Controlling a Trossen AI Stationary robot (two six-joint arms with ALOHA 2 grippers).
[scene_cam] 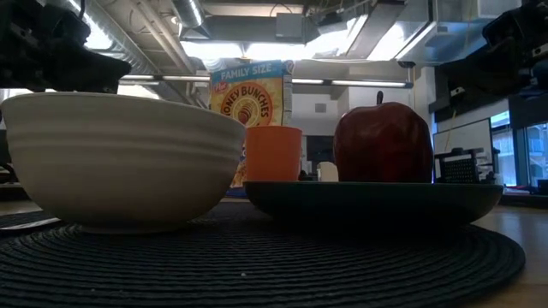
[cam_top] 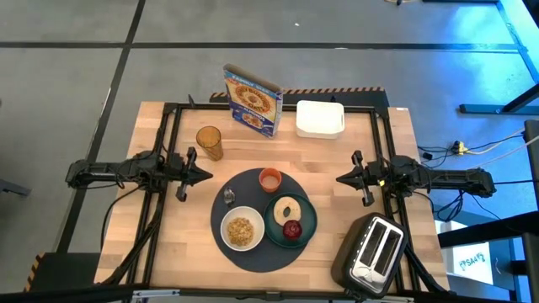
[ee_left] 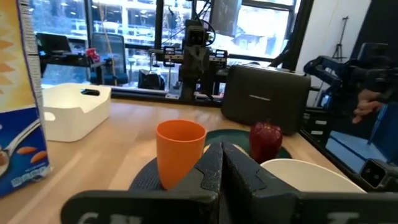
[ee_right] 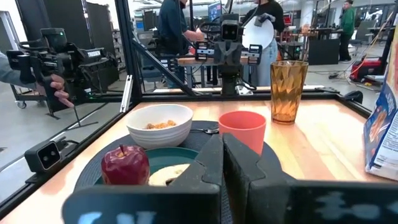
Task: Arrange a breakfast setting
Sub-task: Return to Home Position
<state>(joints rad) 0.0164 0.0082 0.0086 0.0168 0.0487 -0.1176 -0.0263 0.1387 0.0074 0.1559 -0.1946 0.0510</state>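
A round dark grey mat [cam_top: 253, 246] lies at the table's middle near edge. On it stand a white bowl [cam_top: 242, 229] with brown cereal [cam_top: 241, 230], a small orange cup [cam_top: 269, 178], and a dark green plate [cam_top: 305, 225] bearing a bagel [cam_top: 289, 209] and a red apple [cam_top: 292, 229]. A small metal thing [cam_top: 228, 196] lies on the mat left of the cup. My left gripper [cam_top: 207, 176] is shut and empty left of the mat. My right gripper [cam_top: 341, 178] is shut and empty right of the mat.
A cereal box [cam_top: 253, 101] and a white tub [cam_top: 320, 119] stand at the far edge. An amber glass [cam_top: 210, 142] stands far left of the mat. A black-and-silver toaster [cam_top: 373, 250] sits at the near right corner. People show beyond the table in the right wrist view.
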